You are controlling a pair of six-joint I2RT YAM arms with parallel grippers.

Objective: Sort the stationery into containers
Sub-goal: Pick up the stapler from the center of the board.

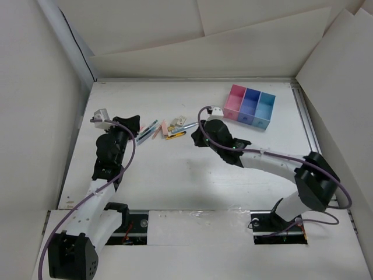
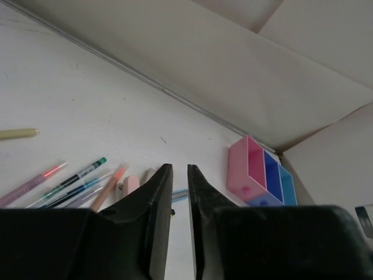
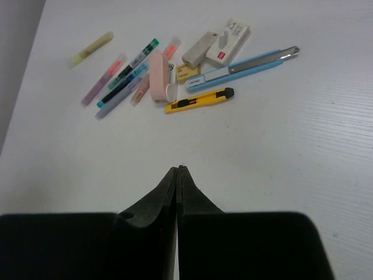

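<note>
1. Stationery (image 3: 157, 76) lies packed, pieces touching or just beside each other; you get little room between them.
2. Bare table (image 3: 262, 146) on the pile's near side gives you open passage.
3. Containers (image 1: 250, 106) stand well apart from the pile, wall (image 1: 233, 58) near behind.

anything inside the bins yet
Nothing shows in the pink bin, dark blue bin or light blue bin from above; their walls hide part of each floor. The stationery lies on the table.
</note>
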